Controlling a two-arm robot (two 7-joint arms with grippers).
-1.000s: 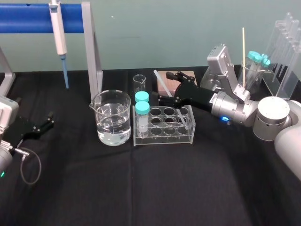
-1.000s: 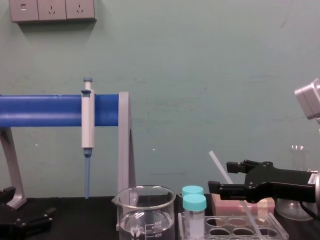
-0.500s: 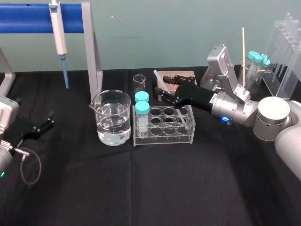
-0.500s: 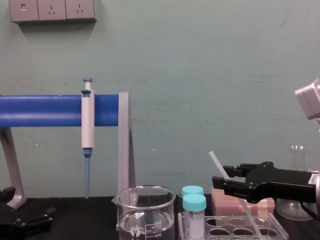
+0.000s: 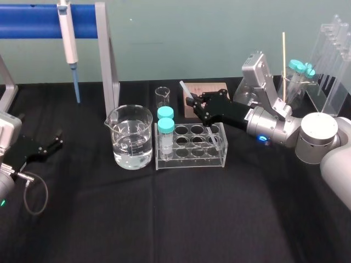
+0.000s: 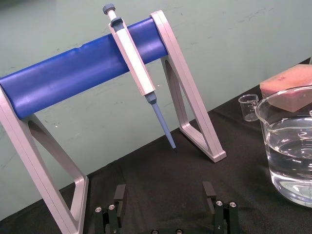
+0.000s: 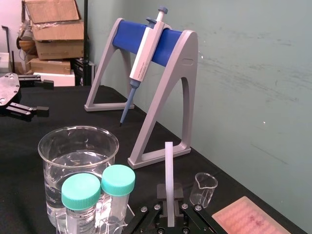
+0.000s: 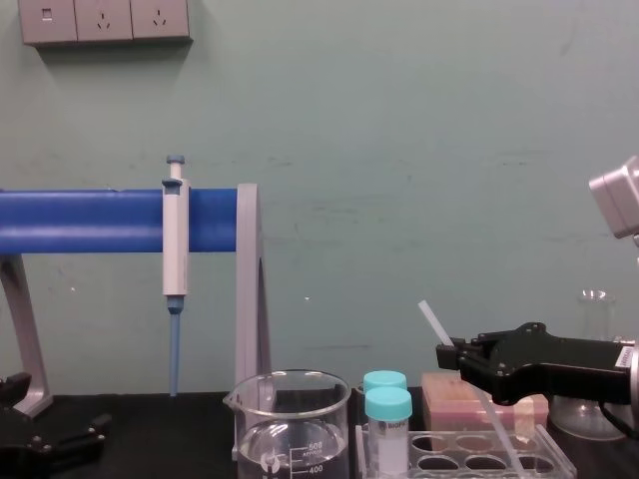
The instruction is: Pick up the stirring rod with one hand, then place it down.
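One nearer arm: right gripper (image 5: 193,104), closed on upper part of stirring rod (image 5: 184,89). Leans from rack (image 5: 189,159) up toward back-left; pull along this slant. Left gripper (image 6: 165,191) spread, far off.

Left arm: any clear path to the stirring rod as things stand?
Probably not. The right gripper is shut on the stirring rod above the tube rack, and the beaker sits between rod and left gripper.

A pale green wall (image 8: 399,150) carries grey sockets (image 8: 105,20); cardboard boxes (image 7: 51,29) stand stacked.
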